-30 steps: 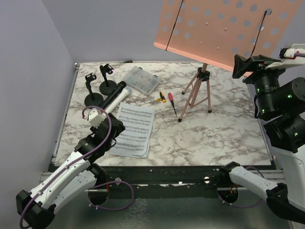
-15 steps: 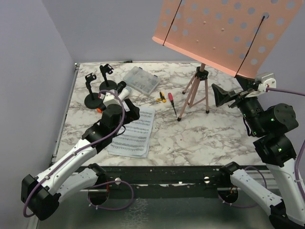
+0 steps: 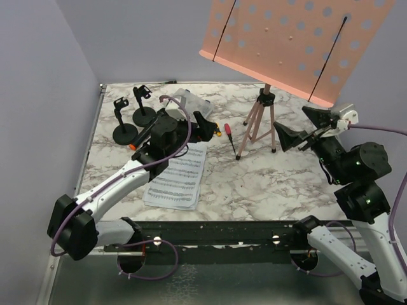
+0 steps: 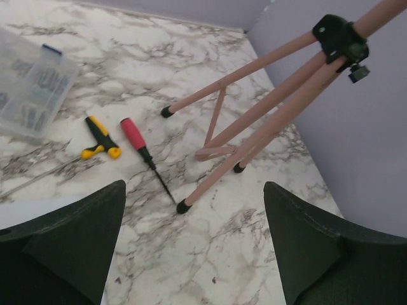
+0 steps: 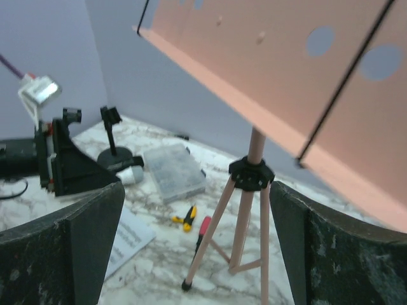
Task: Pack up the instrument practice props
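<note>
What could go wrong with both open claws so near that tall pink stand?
The pink tripod carries a wide perforated desk on thin legs, so a nudge from the right gripper might topple it. The left gripper, if lowered near its feet, could sweep the red screwdriver away.

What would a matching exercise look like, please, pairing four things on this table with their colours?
Things:
1. tripod
2. sheet-music pages
3. mic holders
4. compartment box

Colours:
a. black
b. clear
c. pink
d. white

Pairs: 1-c, 2-d, 3-a, 4-b
</note>
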